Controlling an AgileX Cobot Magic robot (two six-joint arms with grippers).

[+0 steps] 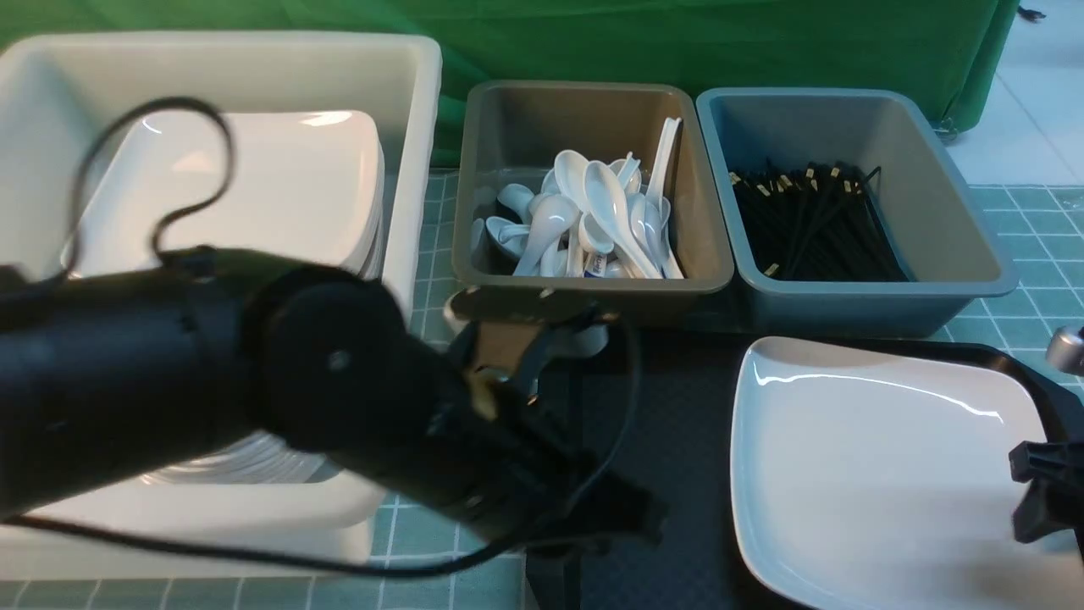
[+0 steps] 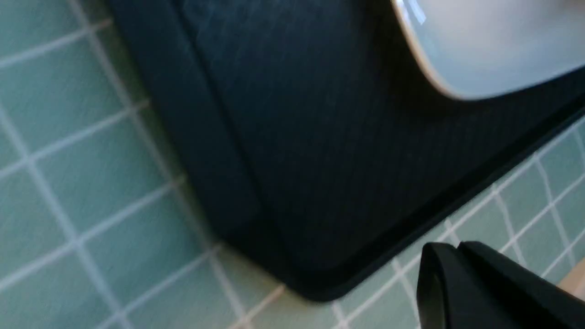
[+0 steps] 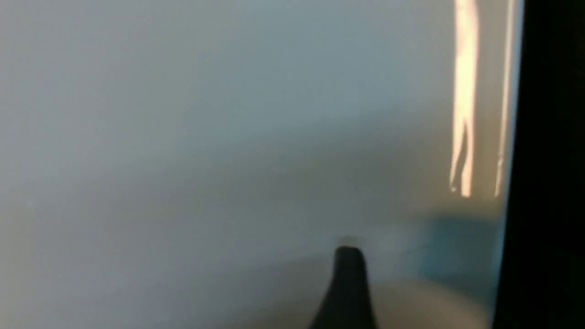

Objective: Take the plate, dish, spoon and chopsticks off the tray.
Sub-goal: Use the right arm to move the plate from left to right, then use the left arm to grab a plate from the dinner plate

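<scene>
The large white plate [image 1: 881, 474] lies on the right half of the black tray [image 1: 669, 424]. My right gripper [image 1: 1046, 491] is at the plate's right rim and stands open. One of its fingers [image 3: 347, 274] rests over the plate [image 3: 228, 137], and the other is lost in the dark beyond the rim. My left gripper [image 1: 627, 517] is shut and empty. It hovers by the tray's near left corner [image 2: 297, 137], its tips [image 2: 450, 249] over the tiled cloth, with a corner of the plate [image 2: 493, 45] in view. A white piece [image 1: 589, 341] shows behind the left arm; I cannot tell what it is. I can make out no spoon, dish or chopsticks on the tray.
A big white tub [image 1: 415, 169] with stacked plates stands at the left. Behind the tray are a brown tub [image 1: 491, 152] of white spoons and a grey-blue tub [image 1: 940, 169] of black chopsticks. My left arm [image 1: 254, 381] blocks much of the tray's left side.
</scene>
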